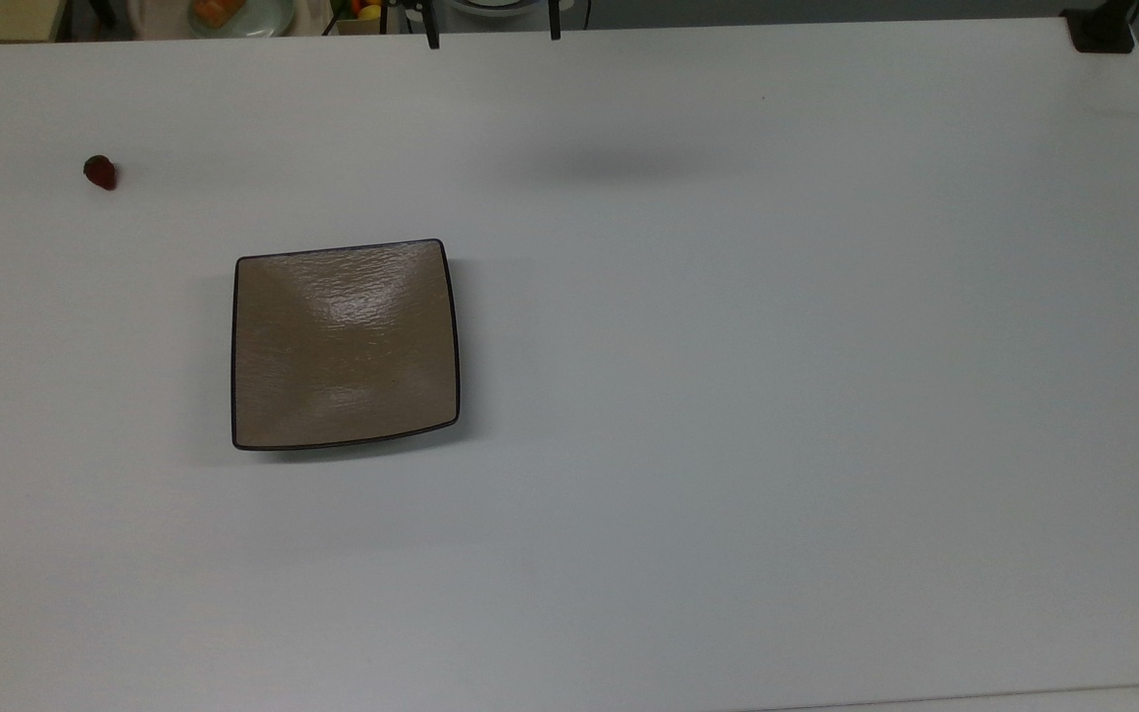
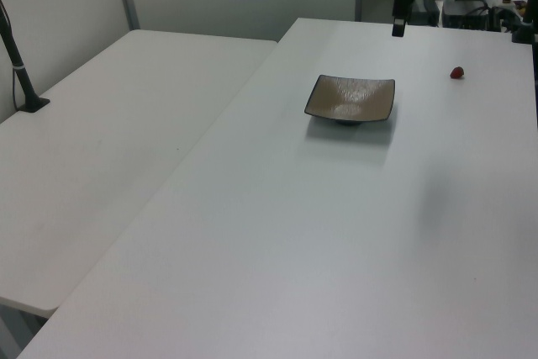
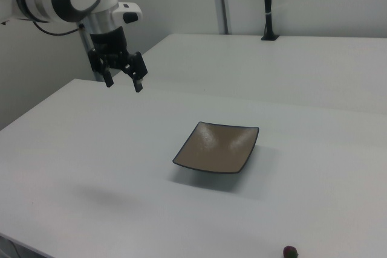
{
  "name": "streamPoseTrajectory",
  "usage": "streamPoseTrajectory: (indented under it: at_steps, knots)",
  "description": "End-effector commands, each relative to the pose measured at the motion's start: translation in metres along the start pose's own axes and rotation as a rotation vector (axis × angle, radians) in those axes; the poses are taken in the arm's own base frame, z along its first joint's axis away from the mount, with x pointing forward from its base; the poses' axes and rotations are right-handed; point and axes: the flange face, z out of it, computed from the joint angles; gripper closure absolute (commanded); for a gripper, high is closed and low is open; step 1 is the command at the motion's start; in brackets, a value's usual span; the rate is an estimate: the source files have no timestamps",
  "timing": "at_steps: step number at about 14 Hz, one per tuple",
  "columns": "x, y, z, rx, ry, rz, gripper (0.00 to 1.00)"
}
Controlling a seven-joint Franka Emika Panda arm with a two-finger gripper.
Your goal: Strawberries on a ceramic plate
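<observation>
The strawberry's big white table [image 1: 728,396] fills the room's middle, with a second white table [image 2: 109,140] just beside it and grey walls behind. The square brown shiny ceramic plate [image 1: 345,345] sits flat on it with nothing inside. The black two-finger gripper [image 3: 123,78] hangs high, fingers spread apart. The tiny red strawberry [image 1: 100,172] lies on the table, well apart from the plate.

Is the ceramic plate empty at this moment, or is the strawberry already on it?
Empty. The ceramic plate shows only its bare rippled surface, and the strawberry lies apart on the white table, toward the top view's upper left.
</observation>
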Motion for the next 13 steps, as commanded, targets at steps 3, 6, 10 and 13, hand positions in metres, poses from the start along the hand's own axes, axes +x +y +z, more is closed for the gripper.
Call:
streamPoseTrajectory:
  at_steps: [3,6,10,13]
  knots:
    - [0.004,-0.005,0.006,0.012,-0.005,0.009,0.00]
    - [0.004,-0.003,0.005,0.012,-0.004,0.012,0.00]
    - [0.004,-0.003,0.008,0.012,-0.010,-0.020,0.00]
    - [0.004,0.006,0.008,0.011,-0.008,-0.086,0.00]
